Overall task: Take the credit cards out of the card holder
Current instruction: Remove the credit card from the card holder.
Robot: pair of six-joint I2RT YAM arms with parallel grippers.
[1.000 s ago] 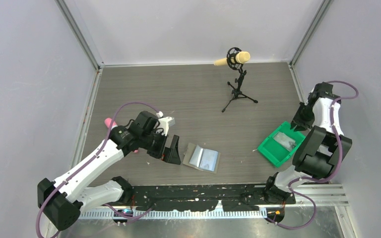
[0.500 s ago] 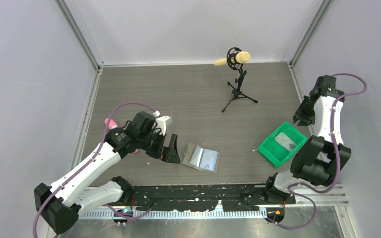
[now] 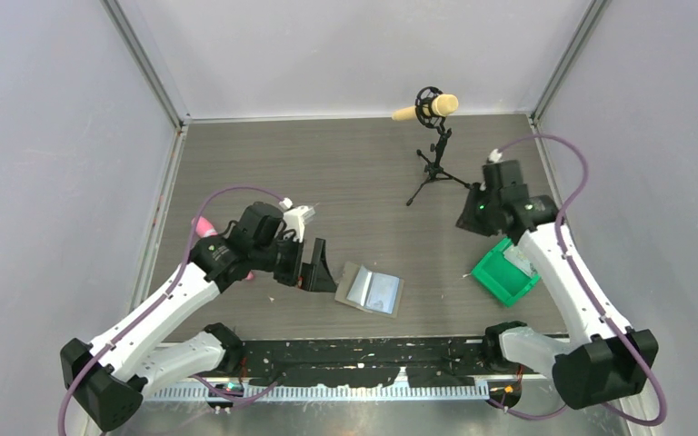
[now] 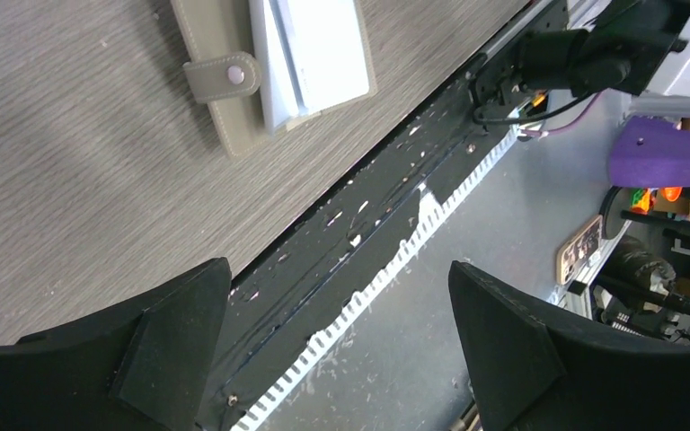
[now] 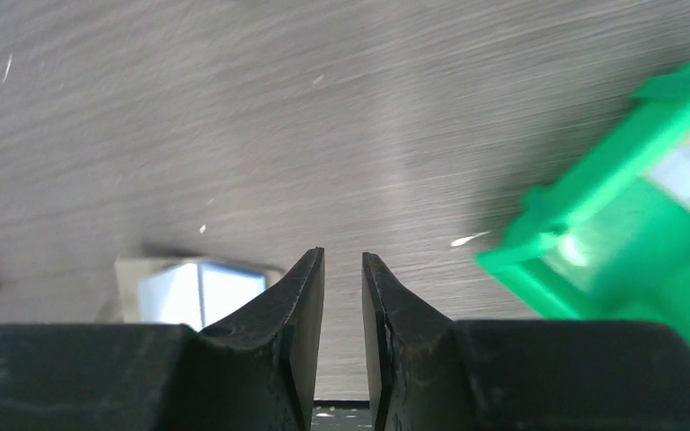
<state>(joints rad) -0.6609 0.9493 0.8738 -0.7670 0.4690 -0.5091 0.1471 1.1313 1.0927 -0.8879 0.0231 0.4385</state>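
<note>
The card holder (image 3: 370, 289) lies open on the table, grey-olive outside, light blue inside. In the left wrist view (image 4: 269, 54) pale cards (image 4: 314, 54) sit in its pockets. My left gripper (image 3: 320, 271) is open and empty just left of the holder; its jaws stand wide apart (image 4: 339, 266). My right gripper (image 3: 469, 216) hovers left of the green bin (image 3: 500, 277). Its jaws (image 5: 343, 256) are a narrow gap apart with nothing between them. A pale card (image 3: 520, 262) lies in the bin. The holder also shows in the right wrist view (image 5: 193, 287).
A microphone on a small tripod (image 3: 432, 154) stands at the back, close behind the right arm. A pink object (image 3: 204, 225) lies behind the left arm. A black strip (image 3: 373, 359) runs along the table's near edge. The green bin shows blurred in the right wrist view (image 5: 611, 242).
My right arm has swung from the far right, above the green bin, leftward to the bin's left side. My left gripper has stayed beside the holder, shifting only slightly.
</note>
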